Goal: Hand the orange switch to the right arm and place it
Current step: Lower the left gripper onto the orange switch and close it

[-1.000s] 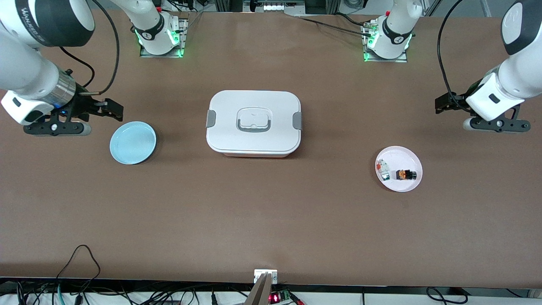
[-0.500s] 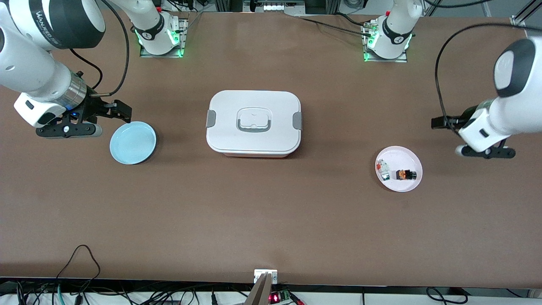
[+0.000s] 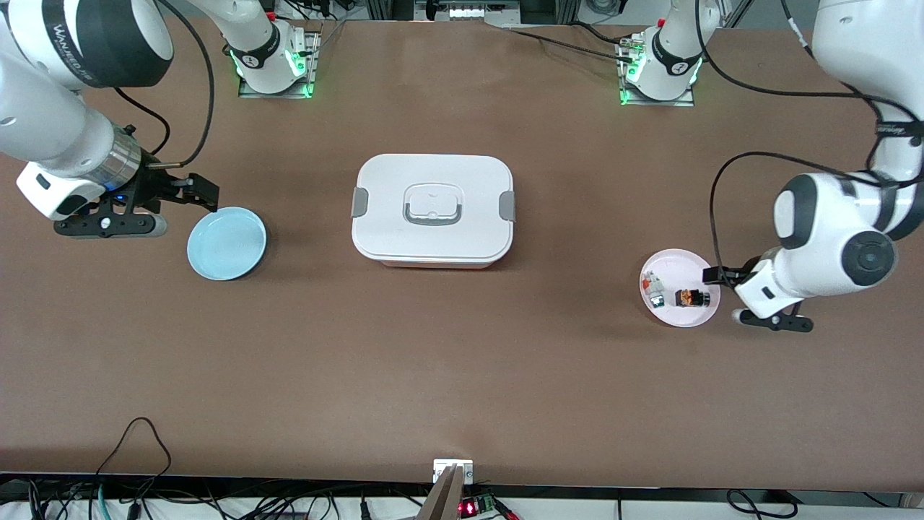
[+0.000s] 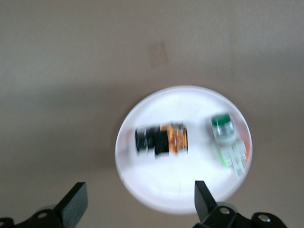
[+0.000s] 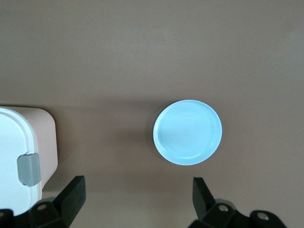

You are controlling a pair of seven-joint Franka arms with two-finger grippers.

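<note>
Down and toward the pink plate the left gripper has swung since a moment ago; now it hangs just beside the plate's rim, at the left arm's end of the table. Its fingers are spread apart and hold nothing. The orange switch lies on its side in the plate, near that rim, its long body pointing toward the gripper. The left arm is much the nearer one. The right gripper waits, fingers apart, beside the blue plate.
</note>
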